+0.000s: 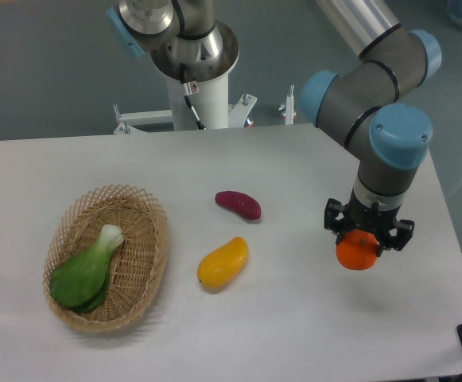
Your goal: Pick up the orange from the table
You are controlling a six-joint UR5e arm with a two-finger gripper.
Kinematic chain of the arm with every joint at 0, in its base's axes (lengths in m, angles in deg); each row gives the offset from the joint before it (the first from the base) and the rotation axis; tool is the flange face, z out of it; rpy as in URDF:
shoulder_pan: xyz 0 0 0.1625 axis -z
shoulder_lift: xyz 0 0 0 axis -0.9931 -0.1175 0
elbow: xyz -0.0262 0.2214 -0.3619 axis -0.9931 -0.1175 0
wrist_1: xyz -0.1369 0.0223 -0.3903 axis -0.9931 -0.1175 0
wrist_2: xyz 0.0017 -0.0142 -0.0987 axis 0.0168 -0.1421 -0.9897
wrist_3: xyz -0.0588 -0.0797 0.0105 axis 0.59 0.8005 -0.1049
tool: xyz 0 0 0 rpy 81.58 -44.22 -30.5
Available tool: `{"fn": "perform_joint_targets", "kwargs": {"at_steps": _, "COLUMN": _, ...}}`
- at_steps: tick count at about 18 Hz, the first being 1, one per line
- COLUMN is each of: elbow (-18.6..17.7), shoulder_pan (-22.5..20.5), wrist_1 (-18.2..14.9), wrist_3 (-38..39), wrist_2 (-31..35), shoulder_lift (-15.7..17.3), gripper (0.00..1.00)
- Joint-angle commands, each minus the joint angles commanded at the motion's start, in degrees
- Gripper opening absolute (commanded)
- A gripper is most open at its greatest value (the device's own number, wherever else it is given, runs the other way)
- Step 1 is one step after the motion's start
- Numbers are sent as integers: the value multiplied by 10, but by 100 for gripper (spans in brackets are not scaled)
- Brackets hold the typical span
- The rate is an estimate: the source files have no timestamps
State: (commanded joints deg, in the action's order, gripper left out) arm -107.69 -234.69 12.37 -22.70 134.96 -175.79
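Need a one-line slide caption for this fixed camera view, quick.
UR5e gripper closed on the orange over the white table, with mango, purple sweet potato and basket of bok choy alongside.

orange [357, 255] top hidden by gripper [366, 236]

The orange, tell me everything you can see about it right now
The orange is small, round and bright orange with a smooth, slightly glossy skin. Most of it shows; the top is hidden by the gripper, whose black fingers close on it from above. It is held above the right side of the white table, far from the other items. It does not rest on the surface but hangs well above it.
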Motion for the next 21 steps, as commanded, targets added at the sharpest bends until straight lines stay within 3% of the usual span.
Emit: {"fn": "perform_joint_targets", "kwargs": {"at_steps": 21, "elbow": 4, "shoulder_pan": 4, "wrist_1": 0, "wrist_3": 1, "wrist_2": 23, "shoulder_lift": -2, "gripper": 75}}
